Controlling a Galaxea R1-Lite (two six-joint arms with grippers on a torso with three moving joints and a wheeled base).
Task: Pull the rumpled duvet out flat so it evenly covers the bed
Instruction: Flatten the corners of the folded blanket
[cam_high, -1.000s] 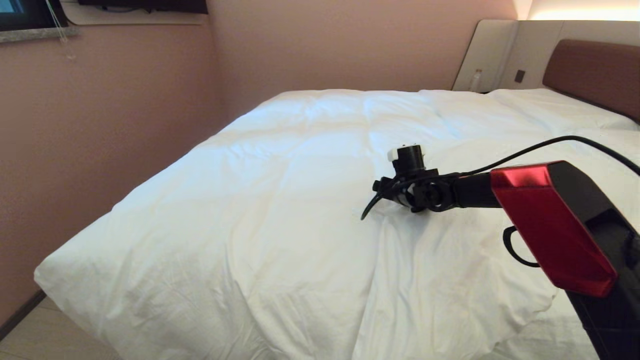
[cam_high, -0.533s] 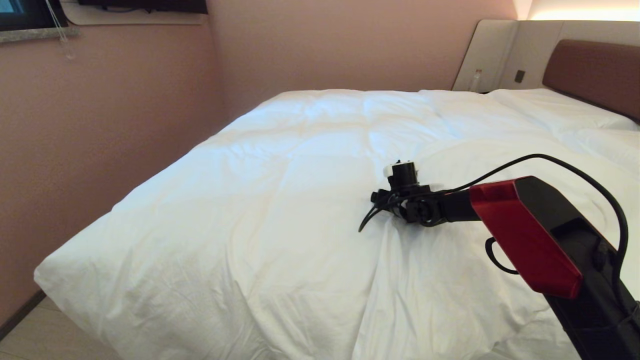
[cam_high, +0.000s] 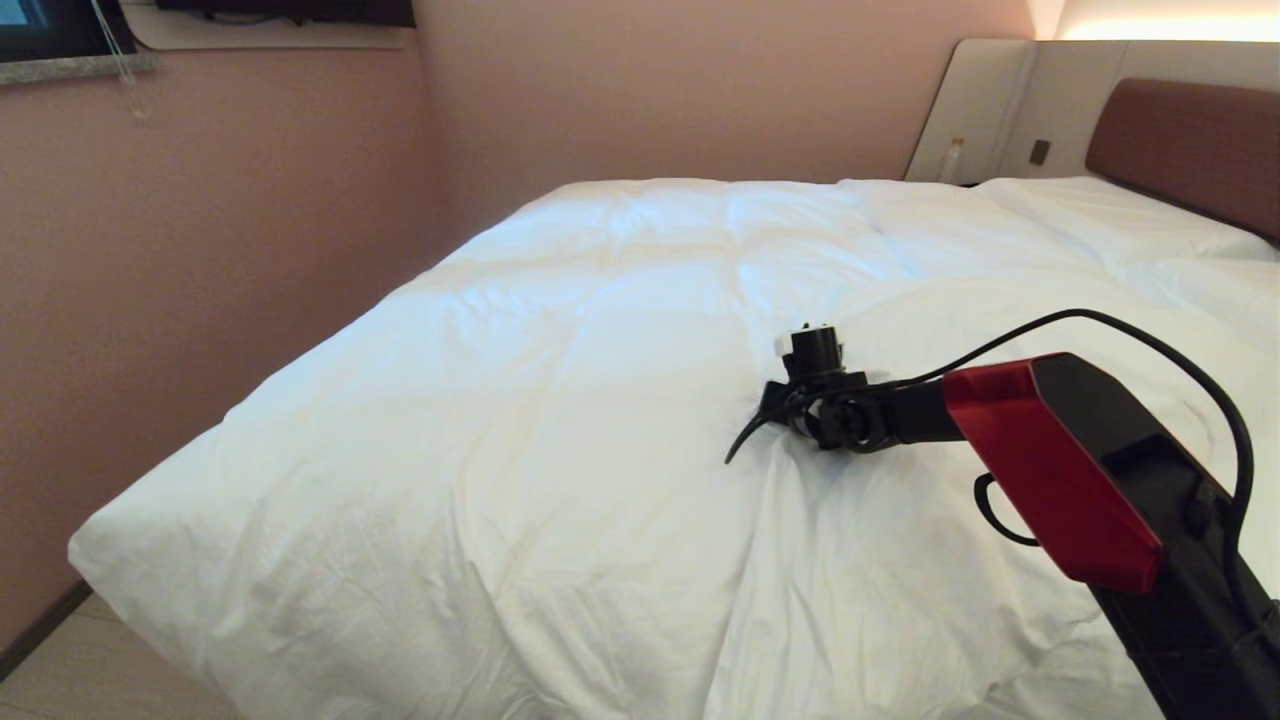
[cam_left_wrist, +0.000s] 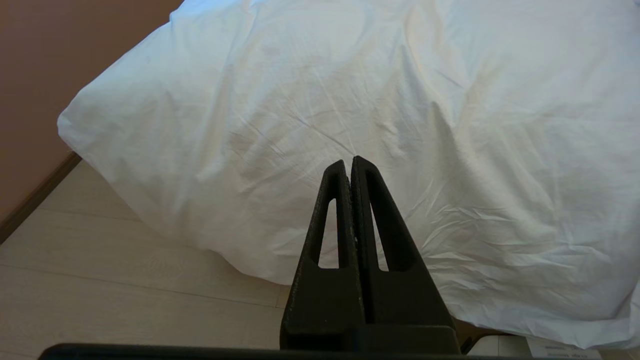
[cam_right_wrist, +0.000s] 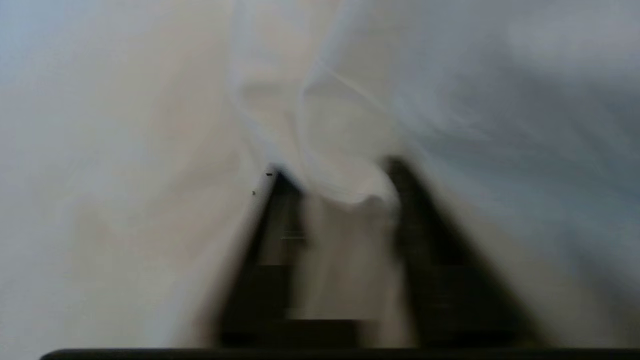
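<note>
The white puffy duvet (cam_high: 560, 400) lies over the bed (cam_high: 1190, 140), creased and bunched near the foot and hanging over the near left corner. My right gripper (cam_high: 775, 405) is pressed down into the middle of the duvet. In the right wrist view its fingers (cam_right_wrist: 280, 200) dig into the cloth (cam_right_wrist: 125, 150), and the gripper (cam_right_wrist: 335, 172) is closing on a fold bulging between them. My left gripper (cam_left_wrist: 348, 162) is parked low at the foot of the bed, shut and empty, pointing at the duvet's hanging edge (cam_left_wrist: 450, 100).
A pink wall (cam_high: 200, 250) runs close along the bed's left side. Pale wood floor (cam_left_wrist: 100, 280) shows at the foot. A small bottle (cam_high: 952, 160) stands by the beige panel next to the brown headboard.
My right arm has sunk lower onto the duvet, and its gripper, open before, is closing on a fold of cloth. The left arm has not moved.
</note>
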